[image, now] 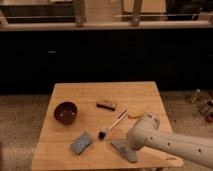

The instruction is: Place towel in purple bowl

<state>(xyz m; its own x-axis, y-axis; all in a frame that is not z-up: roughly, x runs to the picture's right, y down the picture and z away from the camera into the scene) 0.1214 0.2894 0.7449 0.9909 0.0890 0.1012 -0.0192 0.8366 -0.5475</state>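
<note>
The towel [123, 149] is a flat grey-blue cloth lying on the wooden table [105, 90] near its front edge, right of centre. My gripper [130, 144] is at the end of the white arm [170, 144], which reaches in from the lower right. The gripper is down over the towel's right part and hides it. The purple bowl [65, 112] is dark and round. It stands on the left side of the table, well apart from the towel and the gripper.
A thicker blue-grey pad [81, 143] lies front left, between the bowl and the towel. A brush with a pale handle [114, 124] lies mid-table, just above the towel. A brown block [106, 104] and a yellowish item [136, 114] lie further back. A dark counter stands behind the table.
</note>
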